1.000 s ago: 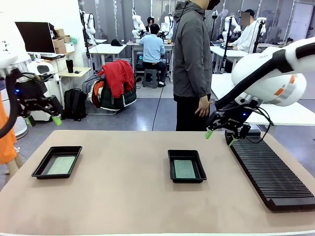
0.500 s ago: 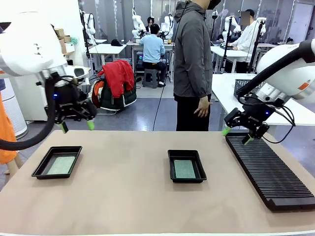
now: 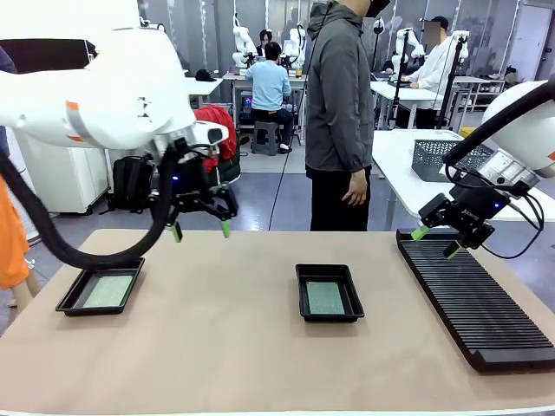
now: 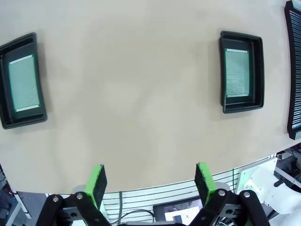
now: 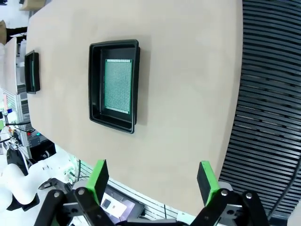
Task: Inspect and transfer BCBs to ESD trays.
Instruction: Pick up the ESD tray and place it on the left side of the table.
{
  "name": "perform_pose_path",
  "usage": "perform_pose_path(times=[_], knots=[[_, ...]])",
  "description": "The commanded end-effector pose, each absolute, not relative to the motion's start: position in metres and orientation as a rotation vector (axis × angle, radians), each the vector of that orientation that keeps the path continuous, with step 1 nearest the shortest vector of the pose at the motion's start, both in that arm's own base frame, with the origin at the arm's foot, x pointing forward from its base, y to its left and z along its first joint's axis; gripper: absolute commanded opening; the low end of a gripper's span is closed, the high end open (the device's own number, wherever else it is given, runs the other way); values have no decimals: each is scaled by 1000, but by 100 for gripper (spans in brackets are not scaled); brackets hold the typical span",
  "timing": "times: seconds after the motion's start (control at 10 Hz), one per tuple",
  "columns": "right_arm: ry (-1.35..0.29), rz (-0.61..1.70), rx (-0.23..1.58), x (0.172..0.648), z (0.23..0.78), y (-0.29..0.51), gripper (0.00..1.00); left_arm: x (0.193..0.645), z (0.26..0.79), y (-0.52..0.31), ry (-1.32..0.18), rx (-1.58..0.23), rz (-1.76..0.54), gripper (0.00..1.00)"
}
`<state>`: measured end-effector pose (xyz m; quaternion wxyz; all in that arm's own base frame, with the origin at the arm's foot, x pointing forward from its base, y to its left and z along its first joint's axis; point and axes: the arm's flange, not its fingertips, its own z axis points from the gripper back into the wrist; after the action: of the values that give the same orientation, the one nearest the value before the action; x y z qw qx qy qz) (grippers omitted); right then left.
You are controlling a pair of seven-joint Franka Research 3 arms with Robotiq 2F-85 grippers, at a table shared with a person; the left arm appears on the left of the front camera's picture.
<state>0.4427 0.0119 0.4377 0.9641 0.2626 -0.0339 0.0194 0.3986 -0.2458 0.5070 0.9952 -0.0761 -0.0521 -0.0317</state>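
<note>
Room: behind my table I see a workshop with other benches, seated people and a person in a grey jacket [image 3: 338, 113] standing at the far edge, hands down at their sides.
Table: my tan tabletop [image 3: 225, 347] carries two ESD trays and a long black ribbed rack [image 3: 477, 299] along its right side.
Left tray: I see the left tray [image 3: 101, 286] near the table's left edge, with a BCB [image 3: 107, 291] lying flat on its floor; my left wrist camera shows that tray [image 4: 22, 81] at its picture's left edge with the green board [image 4: 23, 83] inside.
Centre tray: the centre tray [image 3: 329, 293] sits about mid-table, holding the second BCB [image 3: 325, 298] flat; my right wrist view looks down on it [image 5: 114, 84], its board [image 5: 117, 85] well within the rim.
Left gripper: my left gripper [image 3: 200, 230] hangs in the air over the table's near edge, between the two trays and nearer the left one; its fingers are spread wide with nothing between them, and I see the green pads [image 4: 96, 183] well apart in the left wrist view.
Right gripper: my right gripper [image 3: 436, 242] hovers by the near end of the rack, touching nothing; its fingers stand apart and empty, green pads [image 5: 207, 181] well separated in the right wrist view.
Bench: on the white bench beyond the rack I make out a grey mesh basket [image 3: 447, 158].
</note>
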Motion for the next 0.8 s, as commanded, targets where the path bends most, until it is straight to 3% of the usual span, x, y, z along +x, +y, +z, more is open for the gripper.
perform_pose_path(times=[0.0, 0.7], knots=[[-68, 34, 517, 441, 443, 23, 100, 416, 502, -277, -114, -135, -51, 100], [-68, 34, 517, 441, 443, 23, 100, 439, 444, -392, -104, -120, -68, 100]])
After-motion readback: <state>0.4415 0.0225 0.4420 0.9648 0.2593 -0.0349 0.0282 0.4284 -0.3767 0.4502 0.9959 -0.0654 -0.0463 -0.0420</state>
